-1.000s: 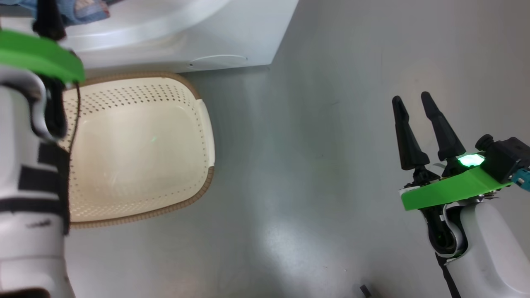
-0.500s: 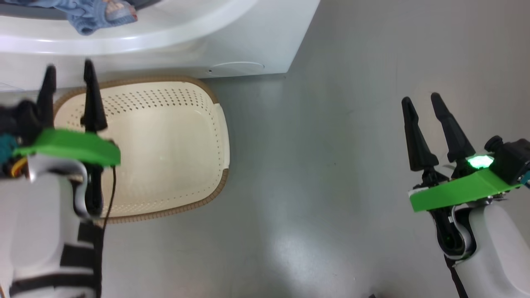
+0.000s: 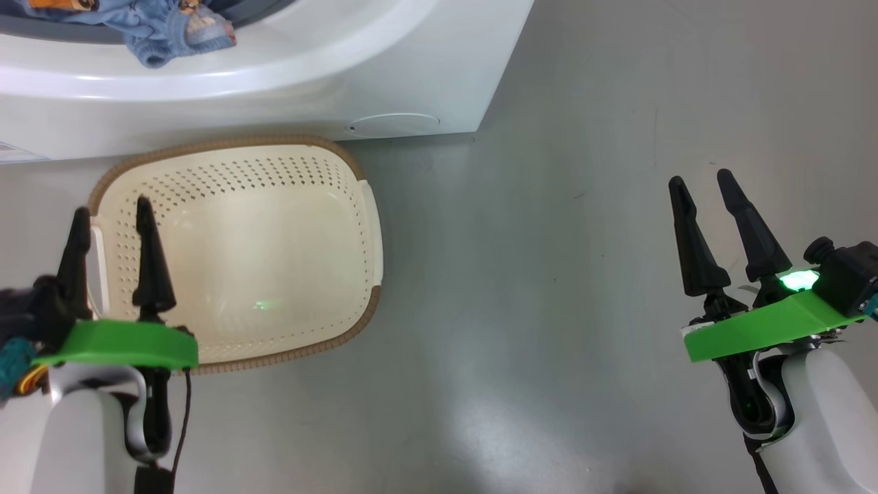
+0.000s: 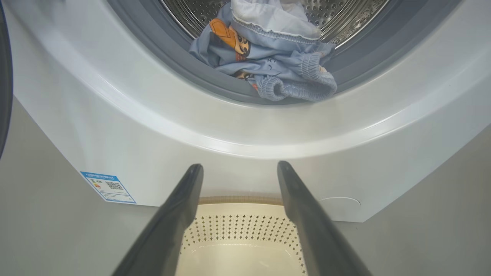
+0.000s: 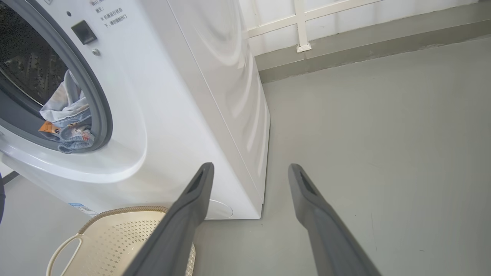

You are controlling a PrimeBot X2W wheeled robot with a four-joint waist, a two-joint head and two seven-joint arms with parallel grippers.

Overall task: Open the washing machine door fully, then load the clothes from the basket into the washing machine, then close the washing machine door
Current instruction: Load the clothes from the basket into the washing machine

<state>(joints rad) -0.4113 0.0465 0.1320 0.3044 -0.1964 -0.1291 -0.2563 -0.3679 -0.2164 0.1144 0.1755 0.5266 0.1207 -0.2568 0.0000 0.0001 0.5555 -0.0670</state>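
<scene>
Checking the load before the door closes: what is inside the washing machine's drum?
Light blue clothes with orange prints and white fabric lie heaped at the front of the steel drum, a cuff resting on the grey gasket. Whatever lies beneath or behind the heap is covered.

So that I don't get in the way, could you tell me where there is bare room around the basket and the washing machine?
Free: the floor between the basket and the right gripper, on past the washing machine's side; also the basket's bare inside. Crowded: the drum mouth, where the clothes spill over the gasket, and around the left gripper.
</scene>
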